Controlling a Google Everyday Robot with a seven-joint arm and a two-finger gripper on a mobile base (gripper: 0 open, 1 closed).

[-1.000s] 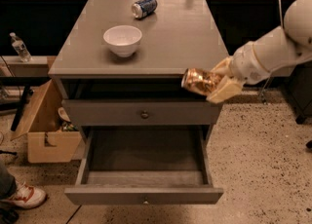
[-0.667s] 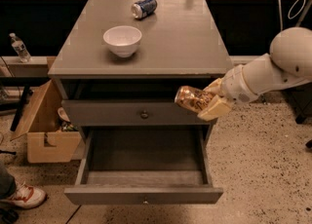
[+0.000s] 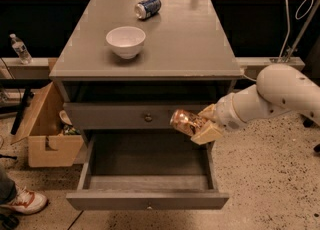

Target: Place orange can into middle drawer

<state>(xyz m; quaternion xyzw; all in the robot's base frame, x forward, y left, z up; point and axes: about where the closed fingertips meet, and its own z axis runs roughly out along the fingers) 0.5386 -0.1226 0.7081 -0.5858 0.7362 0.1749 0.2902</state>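
The orange can (image 3: 183,121) is a shiny orange-gold can held on its side, silver end pointing left. My gripper (image 3: 200,125) is shut on it, coming from the white arm (image 3: 280,96) on the right. The can hangs above the right rear part of the open middle drawer (image 3: 148,171), just in front of the closed drawer front with the dark round knob (image 3: 148,118). The open drawer's tray is pulled out toward the camera, with a tiny knob (image 3: 147,207) on its front panel.
A white bowl (image 3: 125,41) and a blue-and-silver can (image 3: 147,7) lying on its side sit on the grey cabinet top (image 3: 200,44). A cardboard box (image 3: 47,129) stands on the floor left of the cabinet. A water bottle (image 3: 20,49) stands at far left.
The arm has moved left and down with the orange can, from beside the cabinet's right edge to over the open drawer's right side.
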